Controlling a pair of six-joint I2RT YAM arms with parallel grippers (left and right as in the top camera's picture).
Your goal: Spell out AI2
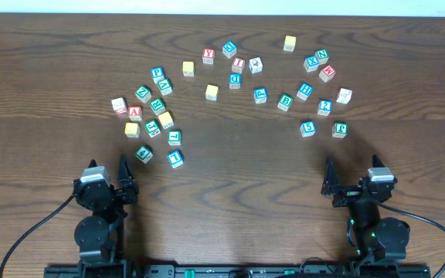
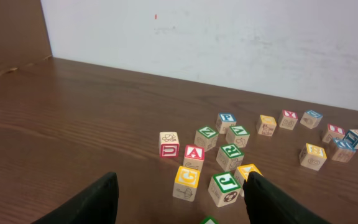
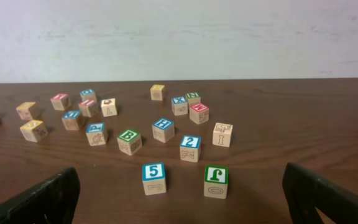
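- Nothing spelled yet; we note left gripper [image 1: 108, 164] and right gripper [image 1: 352, 165] both agape, empty
- Next, we judge: left centres over A cube [image 1: 135, 111]; I cube [image 1: 239, 64], 2 cube [image 1: 325, 106] follow

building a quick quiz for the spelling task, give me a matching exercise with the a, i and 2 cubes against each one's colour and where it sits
Things:
1. A cube
2. I cube
3. 2 cube

Colour and place:
a. blue, on the right side
b. red, on the left side
c. red, far middle

Pairs: 1-b, 2-c, 3-a
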